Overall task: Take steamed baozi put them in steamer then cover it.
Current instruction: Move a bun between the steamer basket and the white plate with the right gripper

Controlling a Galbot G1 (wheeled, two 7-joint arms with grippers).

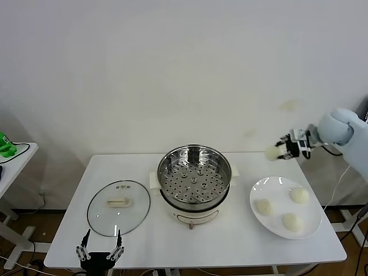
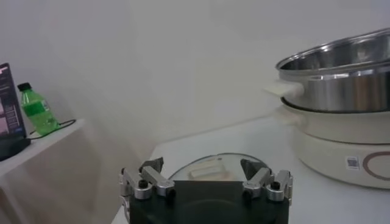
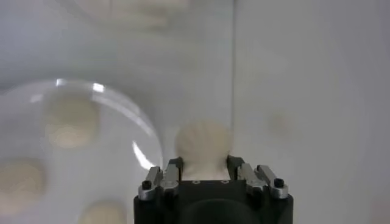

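I judge the transfer step is in hand: my right gripper is pinching 1 baozi and holding it in the air over the far right edge of the white table, above and behind the plate. The wrist view shows its fingers pressed against the bun's sides. The next move calls for carrying that bun left to the steamer, which stands open at the middle of the table with nothing on its perforated tray, and letting it down gently before releasing, since soft dough may dent or cling to the pads.

The room is plain: a white wall behind, a side table at the far left with a green bottle.

The cover lies flat on the table to the steamer's left. The plate on the right holds 3 buns. My left gripper hangs parked at the near table edge by the cover, jaws spread wide.
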